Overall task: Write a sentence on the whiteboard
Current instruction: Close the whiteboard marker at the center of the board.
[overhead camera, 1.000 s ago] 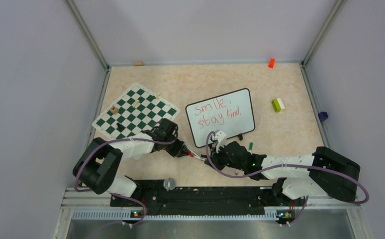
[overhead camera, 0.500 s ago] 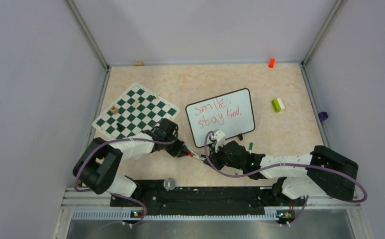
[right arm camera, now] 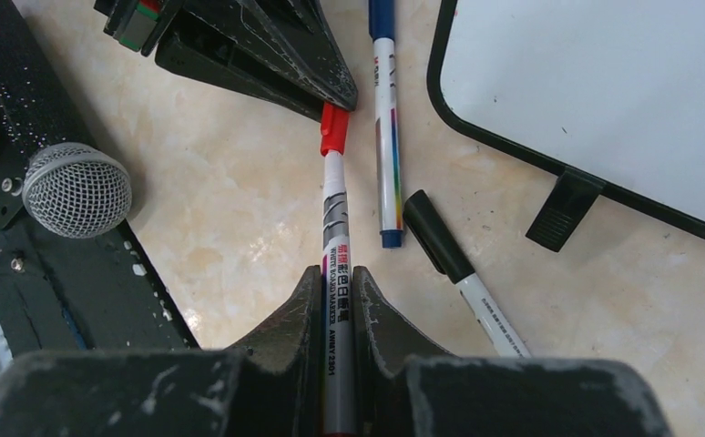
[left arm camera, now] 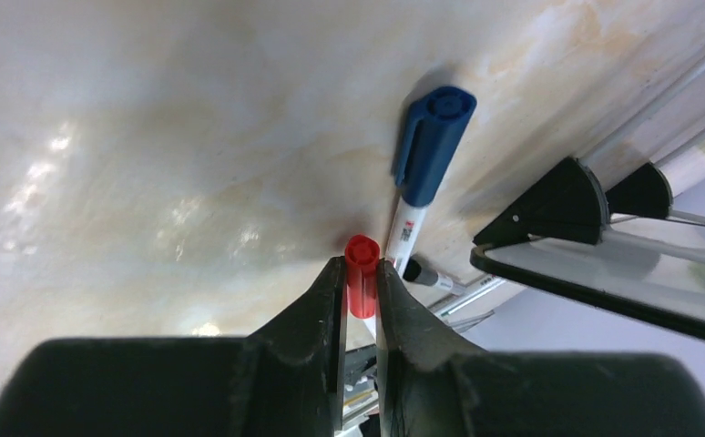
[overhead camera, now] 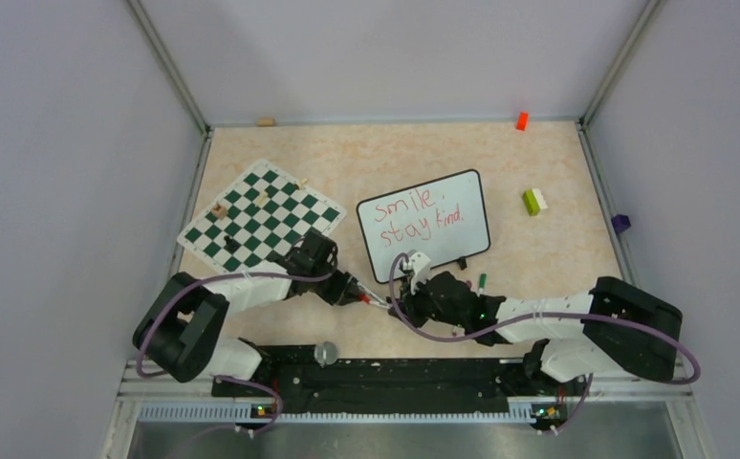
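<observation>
Our right gripper (right arm camera: 335, 273) pinches the red marker (right arm camera: 334, 218). Our left gripper (left arm camera: 360, 264) pinches its cap (left arm camera: 361, 280), straight ahead along the marker. The whiteboard (overhead camera: 464, 199), with the sentence (overhead camera: 414, 218), lies near the worktop's (overhead camera: 538, 153) middle, just past both.

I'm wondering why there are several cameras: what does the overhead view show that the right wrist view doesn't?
Only overhead: the red sentence on the whiteboard, the chess mat and a green-and-white block. Only right wrist: a clear look at the blue marker and black marker lying near the board, and the print on the red marker. Both: the whiteboard, and the red marker held between the two grippers, left gripper on its cap, right gripper on its barrel.
</observation>
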You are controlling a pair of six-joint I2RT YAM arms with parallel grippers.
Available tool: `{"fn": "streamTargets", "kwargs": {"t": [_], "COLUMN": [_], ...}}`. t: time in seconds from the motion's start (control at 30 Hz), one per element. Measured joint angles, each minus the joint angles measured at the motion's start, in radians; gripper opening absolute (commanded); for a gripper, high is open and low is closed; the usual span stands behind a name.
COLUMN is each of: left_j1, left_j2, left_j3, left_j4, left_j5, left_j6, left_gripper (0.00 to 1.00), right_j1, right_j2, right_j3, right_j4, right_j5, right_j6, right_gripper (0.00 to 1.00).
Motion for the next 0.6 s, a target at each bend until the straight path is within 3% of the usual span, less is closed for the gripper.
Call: {"fn": "streamTargets", "kwargs": {"t": [0.3,0.6], "left_j1": [0.005,-0.011], "left_j2": [-0.286,-0.344], "left_j3": [-0.071,-0.064], "left_j4": [-0.008,-0.006], "left_j5": [0.01,0.003], "left_j6": [-0.146,-0.235], "left_gripper": [0.0,0.0], "right_j1": [0.011,0.011], "right_j2": [-0.144,-0.156], "right_j3": [-0.043,-0.025], "right_j4": [0.059,0.079], "right_j5": [0.04,0.068], "right_j6": [-0.003,-0.032], "right_gripper": [0.0,0.0]}}
